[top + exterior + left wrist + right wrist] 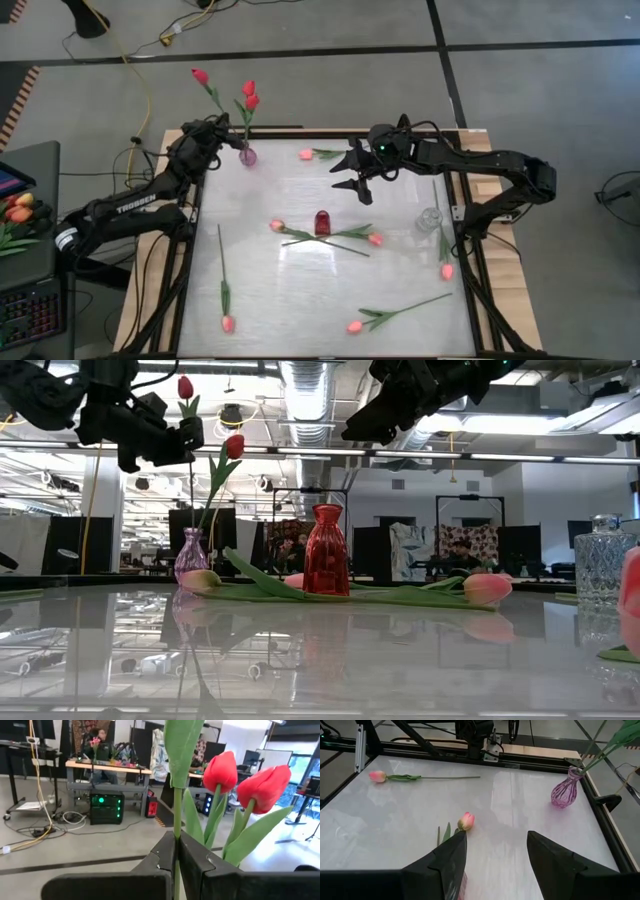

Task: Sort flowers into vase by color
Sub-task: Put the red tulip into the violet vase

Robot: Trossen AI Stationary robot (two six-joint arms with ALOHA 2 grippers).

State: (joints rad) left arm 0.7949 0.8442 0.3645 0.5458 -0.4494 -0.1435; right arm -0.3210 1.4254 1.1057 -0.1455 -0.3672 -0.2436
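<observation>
Left claw (176, 865) is pinching shut on the thin green stem of a red artificial tulip (201, 76), holding it over the purple glass vase (247, 155) at the desk's (300, 300) far left corner, where two red tulips are standing. Right claw (357, 170) is hanging open near the far edge. Pink tulips (361, 325) are lying scattered. Stems seem light and bendy; gripping mid-stem is probably safest.

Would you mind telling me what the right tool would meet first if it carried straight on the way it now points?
Probably the pink tulip lying just ahead of the open right tool, or the bare tabletop beside it; depth is hard to judge. The purple vase stands well off to one side.
</observation>
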